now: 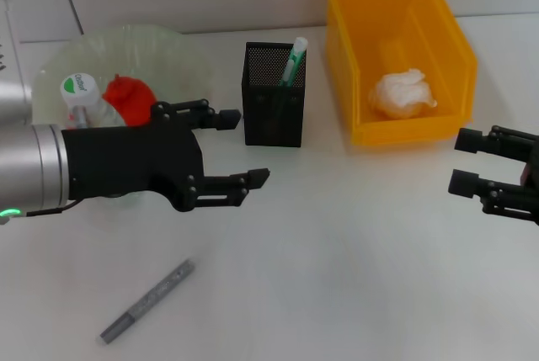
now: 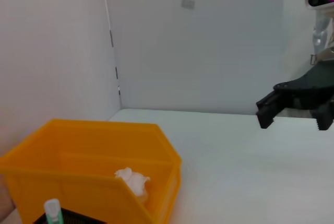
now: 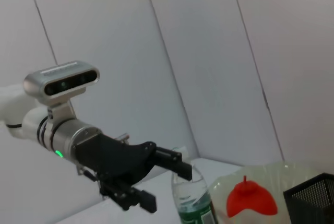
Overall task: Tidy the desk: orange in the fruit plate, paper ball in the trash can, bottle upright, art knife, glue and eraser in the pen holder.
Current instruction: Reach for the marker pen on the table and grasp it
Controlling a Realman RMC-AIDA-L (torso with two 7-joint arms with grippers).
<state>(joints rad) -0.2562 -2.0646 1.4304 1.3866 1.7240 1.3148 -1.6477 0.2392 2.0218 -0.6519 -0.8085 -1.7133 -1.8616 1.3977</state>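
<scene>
Two grippers in head view, both w/ fingers apart and holding nothing. My black left gripper (image 1: 242, 149) hangs above the white desk (image 1: 354, 252), in front of the clear glass fruit plate (image 1: 173, 50) and beside the black mesh pen holder (image 1: 274, 96); its upper finger reaches toward the holder's left wall, can't tell if touching. Same gripper shows in right wrist view (image 3: 164, 179). Black right gripper (image 1: 465, 161) sits at the right edge, in front of the yellow plastic bin (image 1: 400, 50), apart from it; left wrist view also catches it (image 2: 295, 112), off the desk.

Task items as I read them:
- Red-orange round fruit (image 1: 128, 98) lies in the fruit plate; also seen from right wrist cam (image 3: 250, 200).
- Clear plastic bottle w/ white-green cap (image 1: 77, 92) stands upright by the plate, partly behind my left arm.
- White crumpled paper ball (image 1: 404, 93) lies inside the yellow bin, on its floor.
- Green-white tube-like item (image 1: 293, 62) stands tilted in the pen holder; can't tell which item it is.
- Grey slim art knife (image 1: 147, 300) lies flat on the desk, diagonal, near the front edge, well apart from the holder and below the left gripper.
</scene>
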